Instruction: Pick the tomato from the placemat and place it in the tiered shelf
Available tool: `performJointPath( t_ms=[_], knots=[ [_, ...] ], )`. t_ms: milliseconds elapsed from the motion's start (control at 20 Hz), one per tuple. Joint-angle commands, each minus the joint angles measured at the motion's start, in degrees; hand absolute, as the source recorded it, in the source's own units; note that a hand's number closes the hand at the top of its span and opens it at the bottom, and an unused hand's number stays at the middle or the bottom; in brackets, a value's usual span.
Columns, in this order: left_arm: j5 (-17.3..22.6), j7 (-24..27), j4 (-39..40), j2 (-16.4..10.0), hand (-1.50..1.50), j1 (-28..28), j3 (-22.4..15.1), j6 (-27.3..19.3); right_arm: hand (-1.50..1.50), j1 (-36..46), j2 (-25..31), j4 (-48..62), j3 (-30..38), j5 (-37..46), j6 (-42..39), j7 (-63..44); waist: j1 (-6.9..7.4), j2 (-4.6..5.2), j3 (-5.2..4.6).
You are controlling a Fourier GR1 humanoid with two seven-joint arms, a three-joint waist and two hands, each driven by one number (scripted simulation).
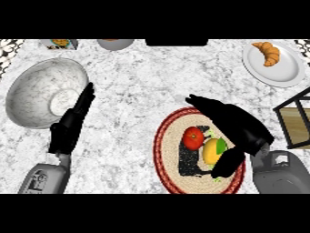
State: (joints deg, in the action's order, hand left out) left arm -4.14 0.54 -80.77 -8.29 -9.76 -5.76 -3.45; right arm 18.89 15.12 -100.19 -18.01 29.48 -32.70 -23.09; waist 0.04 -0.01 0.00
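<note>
Tomato [193, 138] sat on placemat [168, 157], near centre, touching yellow-green fruit [213, 150]. Right hand [241, 125] hovered over placemat's right half, fingers apart, holding nothing; tomato just left of palm (clearly the nearer hand). Left hand [70, 127] open, well left of placemat.

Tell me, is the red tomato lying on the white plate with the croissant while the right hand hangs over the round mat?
Not quite. The tomato is not on the white plate; it lies on the round placemat, as the head view shows. Only the croissant is on that plate. The right hand does hang over the mat.
</note>
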Motion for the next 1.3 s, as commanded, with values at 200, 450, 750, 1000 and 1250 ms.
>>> performJointPath(
  t_ms=[200, 450, 750, 1000, 1250],
  knots=[
    [-0.1, -0.3, -1.2, -0.1, 0.00, 0.5, 2.1, 2.9, -1.50, -2.9, -3.6, 3.7, -2.2, 8.0, 1.9, 3.6, 0.05, 0.00, 0.00],
    [-1.7, -0.6, -1.3, 2.0, 0.00, 0.9, 1.1, 2.3, -1.50, -3.1, -4.5, 9.8, -2.3, 12.6, 5.3, 8.8, 0.15, 0.02, 0.00],
    [-2.7, -2.6, -0.6, 2.7, 0.00, -2.1, 2.2, 2.7, -1.50, -4.6, -4.2, 7.6, -0.9, 15.2, 3.0, 8.9, -0.04, 0.01, 0.00],
    [-3.5, -1.8, -4.8, 3.2, 0.00, 3.5, 1.7, 2.4, -1.50, -5.1, -8.8, 5.1, -3.5, 18.0, 2.0, 3.8, 0.06, -0.05, 0.00],
    [-3.1, -0.9, -1.7, 2.6, 0.00, 0.1, 4.0, 4.1, -1.50, -0.4, -7.1, 15.9, 1.2, 20.6, 3.9, 11.8, 0.07, 0.02, 0.00]
  ],
)
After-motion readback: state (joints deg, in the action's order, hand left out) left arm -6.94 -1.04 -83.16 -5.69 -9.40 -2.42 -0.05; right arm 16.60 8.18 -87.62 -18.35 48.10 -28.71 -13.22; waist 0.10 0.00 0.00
